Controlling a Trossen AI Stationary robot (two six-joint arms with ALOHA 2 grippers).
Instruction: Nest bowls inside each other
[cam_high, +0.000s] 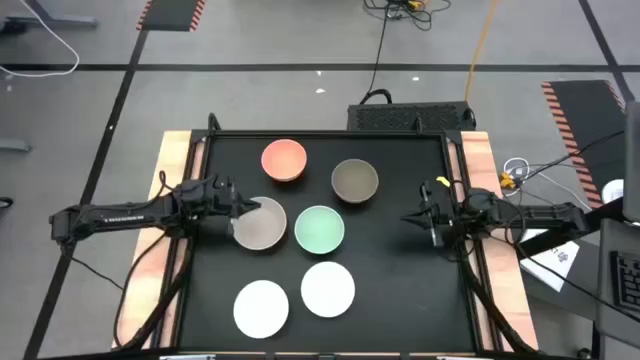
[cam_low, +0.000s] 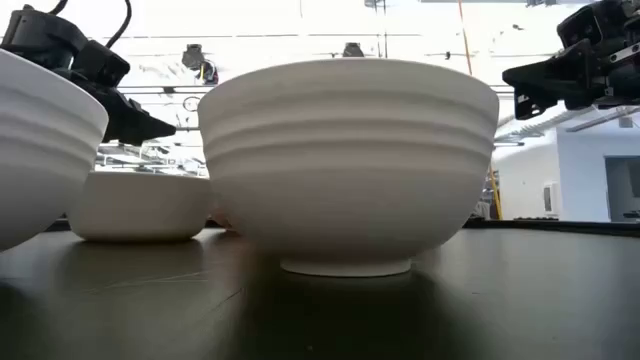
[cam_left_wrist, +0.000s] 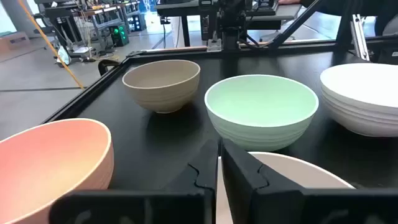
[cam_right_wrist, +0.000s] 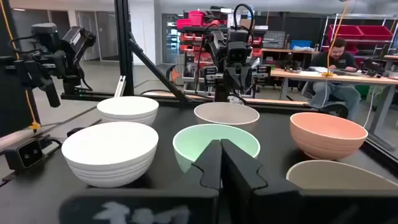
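Note:
Six bowls stand apart on their bases on the black tabletop: salmon (cam_high: 284, 160) and olive-grey (cam_high: 354, 181) at the far side, beige-grey (cam_high: 264, 228) and mint (cam_high: 320, 229) in the middle, two white ones (cam_high: 328, 288) (cam_high: 261, 307) at the near side. My left gripper (cam_high: 250, 207) is shut and hovers over the beige-grey bowl's far-left rim (cam_left_wrist: 292, 163). In the low view its tip (cam_low: 168, 127) stands above that bowl (cam_low: 140, 205) with a gap between. My right gripper (cam_high: 408, 218) is shut in the air to the right of the mint bowl.
Wooden rails (cam_high: 175, 200) run along the table's left and right sides. Black mat (cam_high: 410, 290) stretches between the bowls and the right rail. Beyond the table, a person (cam_right_wrist: 336, 53) sits at a desk among shelves and frames.

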